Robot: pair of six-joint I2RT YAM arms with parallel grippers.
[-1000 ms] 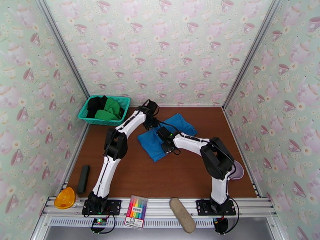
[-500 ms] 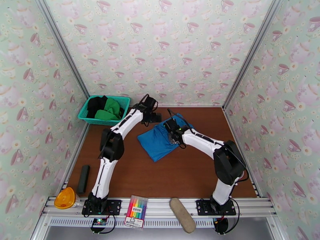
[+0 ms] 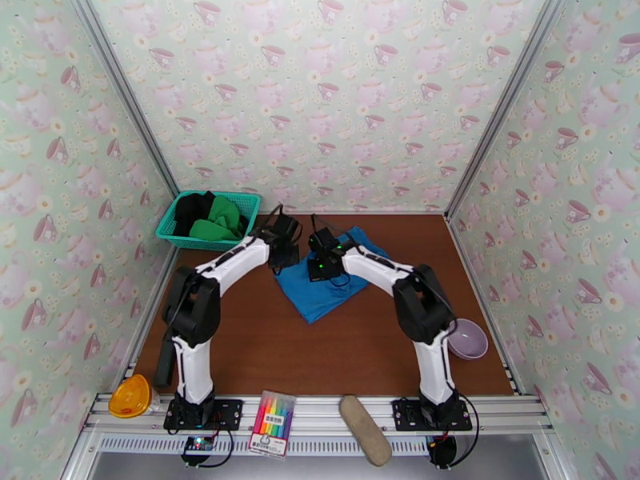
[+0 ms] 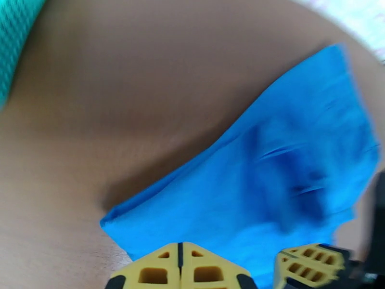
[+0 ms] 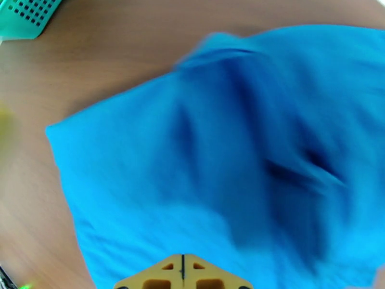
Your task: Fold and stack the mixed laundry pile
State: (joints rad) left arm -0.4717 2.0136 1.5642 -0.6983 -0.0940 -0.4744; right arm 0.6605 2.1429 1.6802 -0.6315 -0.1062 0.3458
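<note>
Both arms reach forward, elbows out; left gripper (image 3: 283, 251) and right gripper (image 3: 318, 266), jaws clenched, hang close together over the blue garment (image 3: 340, 291) mid-table. Green garment (image 3: 220, 222) and black garment (image 3: 190, 211) lie in the basket (image 3: 250, 205).

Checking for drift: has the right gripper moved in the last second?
Yes. The right gripper moved back and left, toward the basket, over the blue garment.

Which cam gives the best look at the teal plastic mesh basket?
Top external: the whole teal plastic mesh basket, holding a green cloth garment and a black cloth garment. Right wrist catches one corner; left wrist a blurred edge.
</note>
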